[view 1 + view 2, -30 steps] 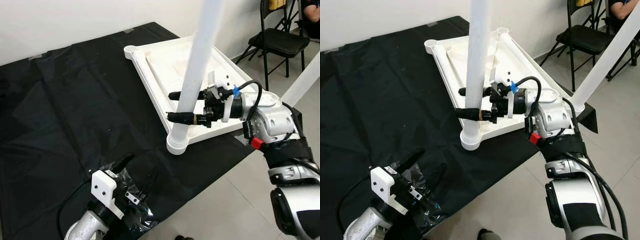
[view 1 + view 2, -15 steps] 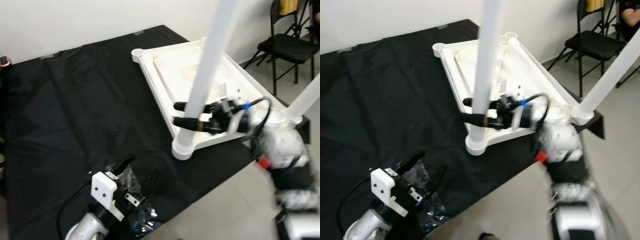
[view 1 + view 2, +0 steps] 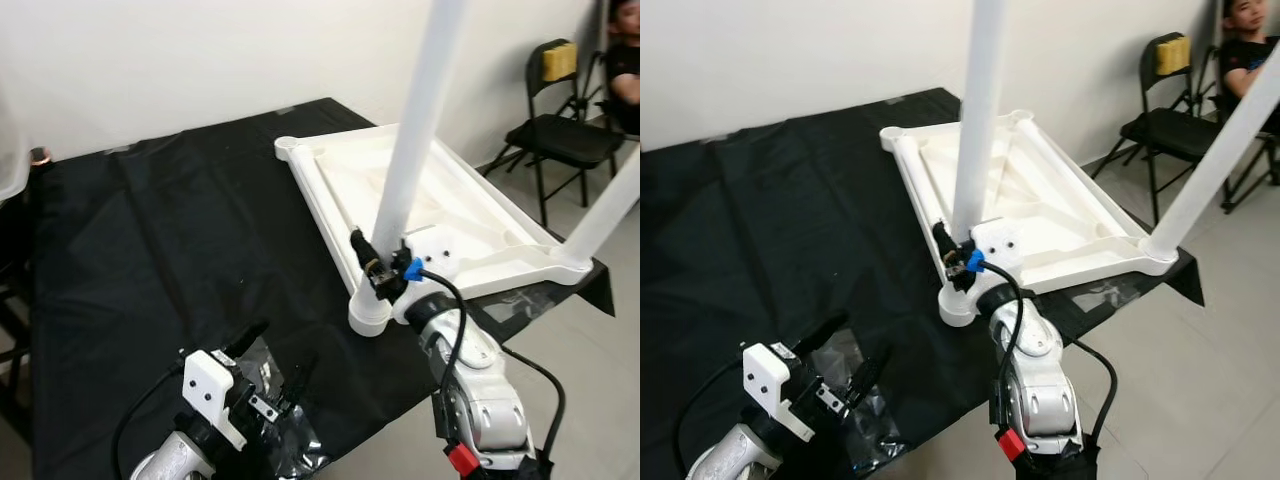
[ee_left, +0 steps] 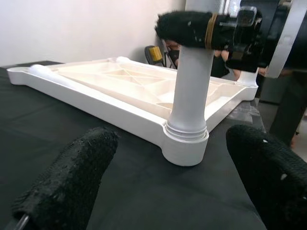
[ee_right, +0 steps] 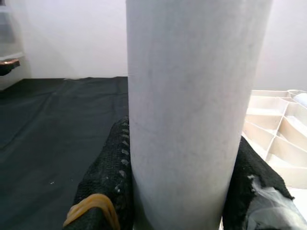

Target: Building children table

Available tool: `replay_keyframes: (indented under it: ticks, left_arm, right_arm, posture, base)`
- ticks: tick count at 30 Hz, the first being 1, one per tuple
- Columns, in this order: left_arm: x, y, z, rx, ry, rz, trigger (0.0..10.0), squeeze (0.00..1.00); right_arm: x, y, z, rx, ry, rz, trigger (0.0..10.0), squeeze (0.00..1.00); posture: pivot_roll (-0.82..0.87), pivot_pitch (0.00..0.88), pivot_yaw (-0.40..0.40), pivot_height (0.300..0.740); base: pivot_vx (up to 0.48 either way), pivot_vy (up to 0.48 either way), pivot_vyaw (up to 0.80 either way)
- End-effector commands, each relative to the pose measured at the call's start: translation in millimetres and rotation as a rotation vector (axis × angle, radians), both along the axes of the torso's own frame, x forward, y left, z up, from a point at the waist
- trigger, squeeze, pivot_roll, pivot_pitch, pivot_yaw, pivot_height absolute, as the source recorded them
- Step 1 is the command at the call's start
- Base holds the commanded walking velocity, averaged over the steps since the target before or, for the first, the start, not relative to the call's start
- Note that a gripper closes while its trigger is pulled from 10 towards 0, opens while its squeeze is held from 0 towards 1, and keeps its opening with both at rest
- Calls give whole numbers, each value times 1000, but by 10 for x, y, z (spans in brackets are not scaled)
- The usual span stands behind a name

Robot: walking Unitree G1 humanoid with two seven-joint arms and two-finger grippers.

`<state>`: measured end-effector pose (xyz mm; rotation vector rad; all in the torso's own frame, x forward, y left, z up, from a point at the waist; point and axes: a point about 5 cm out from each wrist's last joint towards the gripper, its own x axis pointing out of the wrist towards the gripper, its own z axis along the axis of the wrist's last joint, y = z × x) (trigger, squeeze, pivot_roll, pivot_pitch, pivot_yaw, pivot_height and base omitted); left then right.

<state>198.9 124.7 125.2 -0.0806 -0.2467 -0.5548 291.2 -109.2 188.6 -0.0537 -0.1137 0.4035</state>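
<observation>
A white children's table top (image 3: 470,215) lies upside down on a black cloth (image 3: 170,250) that covers the work surface, set toward the right and far side of it. One white leg (image 3: 415,130) stands upright in the socket (image 3: 370,315) at the near left corner of the top, and a second leg (image 3: 605,205) rises from the near right corner, leaning off to the right. The right gripper (image 3: 378,268) reaches in from the near side and clasps the upright leg low down, just above its socket; in the right wrist view its black fingers (image 5: 112,177) press against either side of the white tube. The left gripper (image 3: 272,362) hovers low over the near edge of the cloth, its two fingers (image 4: 72,172) spread wide apart and holding nothing, pointed toward the socketed corner. A crumpled clear plastic bag (image 3: 285,425) lies on the cloth beneath it. By the far right wall stands a black folding chair (image 3: 565,125), with a seated person (image 3: 1245,35) just beyond it.
</observation>
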Motion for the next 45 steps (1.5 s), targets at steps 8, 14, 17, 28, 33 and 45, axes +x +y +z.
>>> replay_keyframes:
  ticks: [8, 14, 17, 28, 33, 45]
  left_arm:
    - [-15, -7, -32, 8, 7, -4, 10000, 0]
    - [-25, -21, -17, 4, 3, -5, 10000, 0]
    - [-27, -22, -16, 4, 3, -4, 10000, 0]
    - [-28, -11, -3, 8, -1, 0, 10000, 0]
    - [-22, -12, -4, 9, -2, 0, 10000, 0]
    - [-15, -6, -1, 8, 0, -3, 10000, 0]
  right_arm:
    - [131, 6, -21, 3, 62, 287, 10000, 1000]
    - [44, -35, 100, -187, 53, 744, 10000, 0]
    - [29, -56, 132, -230, 45, 811, 10000, 0]
    - [331, -282, 465, -283, -26, 795, 10000, 0]
    - [371, -329, 492, -291, -39, 785, 9922, 0]
    - [253, -322, 278, -238, 9, 794, 0, 0]
  posture:
    - [33, 147, -21, 740]
    - [52, 159, -23, 740]
    - [54, 158, -23, 740]
    - [78, 165, -36, 740]
    - [78, 163, -35, 740]
    - [67, 165, -34, 740]
  base:
    - [0, 0, 0]
    - [0, 0, 0]
    - [0, 0, 0]
    - [0, 0, 0]
    - [0, 0, 0]
    - [0, 0, 0]
